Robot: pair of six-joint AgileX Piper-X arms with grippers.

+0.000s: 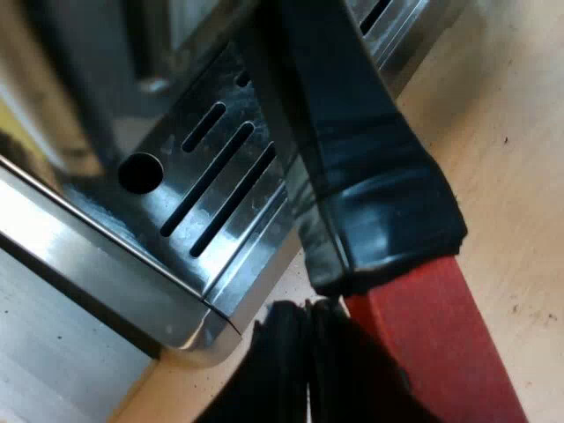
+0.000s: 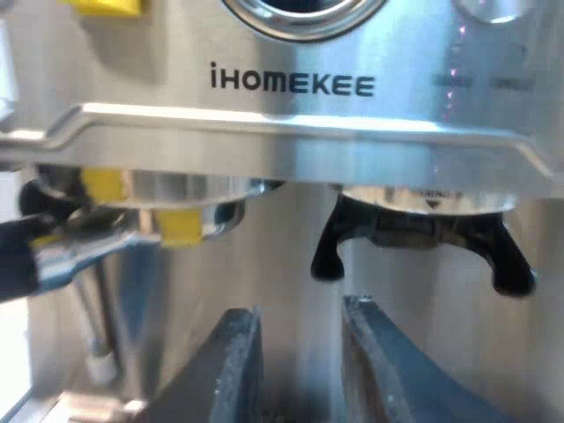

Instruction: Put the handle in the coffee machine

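Left wrist view: what am I looking at here?

You are looking along the handle [image 1: 370,176]. Its dark part is crossing above the slotted drip tray [image 1: 203,176], and its red end [image 1: 432,344] is pointing off at about five o'clock, past the tray's corner. Your left gripper [image 1: 308,361] is sitting right against that red end, but I cannot tell whether it is clamping it.

And the right arm?

Your right gripper [image 2: 300,361] is hanging released, nothing between its fingers [image 2: 238,370], at six o'clock beneath the espresso machine [image 2: 291,84] lettering. Under the front ledge you are seeing what I am reading as the holder [image 2: 137,222], carrying a yellow tab [image 2: 181,225]. Its metal neck [image 2: 79,251] is running out toward nine o'clock into a dark grip. Beside it a black fork [image 2: 423,238] is hanging bare.

So how far along am I?

I am judging you partway. The holder is looking offered up into the machine's front, but the handle is lying sideways, not straight out at six o'clock. The locking swing is looking like what is left for you.
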